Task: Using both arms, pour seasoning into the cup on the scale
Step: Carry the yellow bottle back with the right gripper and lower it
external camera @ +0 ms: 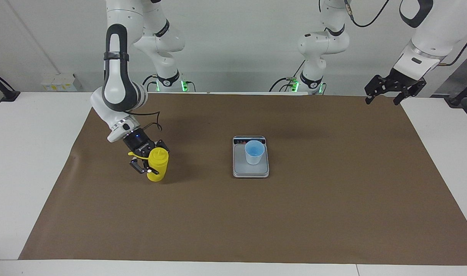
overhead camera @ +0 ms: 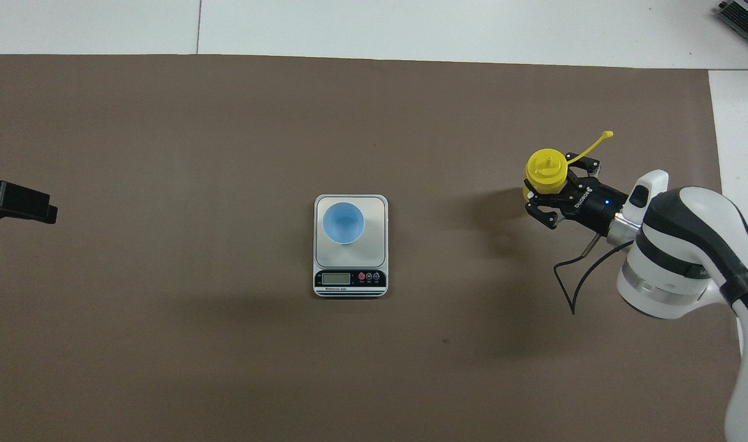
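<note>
The yellow seasoning bottle [external camera: 158,165] is held upright above the brown mat toward the right arm's end of the table, its cap strap sticking out; it also shows in the overhead view [overhead camera: 545,171]. My right gripper [external camera: 152,160] is low around the bottle, level with its body [overhead camera: 551,191]. The light-blue cup [external camera: 254,151] stands upright on the silver-grey scale [external camera: 250,170] in the middle of the mat; the overhead view shows the cup [overhead camera: 343,222] on the scale's plate [overhead camera: 379,212]. My left gripper [external camera: 392,90] waits open and empty, raised over the mat's corner by its base [overhead camera: 19,204].
A brown mat [external camera: 333,214] covers most of the white table [external camera: 22,161]. The scale's display strip [overhead camera: 349,279] faces the robots. A black cable [overhead camera: 573,276] loops from the right wrist over the mat.
</note>
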Controlling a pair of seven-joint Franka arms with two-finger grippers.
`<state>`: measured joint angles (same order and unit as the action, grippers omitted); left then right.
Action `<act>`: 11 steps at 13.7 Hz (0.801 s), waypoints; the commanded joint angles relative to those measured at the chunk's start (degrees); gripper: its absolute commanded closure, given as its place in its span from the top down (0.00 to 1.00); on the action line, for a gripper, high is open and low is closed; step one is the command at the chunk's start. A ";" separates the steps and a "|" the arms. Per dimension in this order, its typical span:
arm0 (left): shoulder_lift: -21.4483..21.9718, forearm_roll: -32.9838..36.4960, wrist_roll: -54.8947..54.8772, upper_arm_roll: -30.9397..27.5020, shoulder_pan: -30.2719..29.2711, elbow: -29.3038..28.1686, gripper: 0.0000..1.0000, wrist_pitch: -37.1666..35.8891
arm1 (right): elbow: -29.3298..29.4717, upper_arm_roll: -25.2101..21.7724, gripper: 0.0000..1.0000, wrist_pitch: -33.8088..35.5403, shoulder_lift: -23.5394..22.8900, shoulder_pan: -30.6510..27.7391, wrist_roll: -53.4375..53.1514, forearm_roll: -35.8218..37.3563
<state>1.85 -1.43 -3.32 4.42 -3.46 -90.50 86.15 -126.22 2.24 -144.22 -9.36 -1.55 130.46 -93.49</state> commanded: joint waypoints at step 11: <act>1.40 0.90 0.42 -0.03 -0.05 -1.17 1.00 -0.46 | -5.08 0.66 0.00 4.03 1.72 -2.84 11.12 -14.96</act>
<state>1.85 -1.43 -3.32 4.42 -3.46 -90.50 86.15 -129.93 2.31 -141.89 -8.92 -2.74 138.37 -106.30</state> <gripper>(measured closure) 0.000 0.586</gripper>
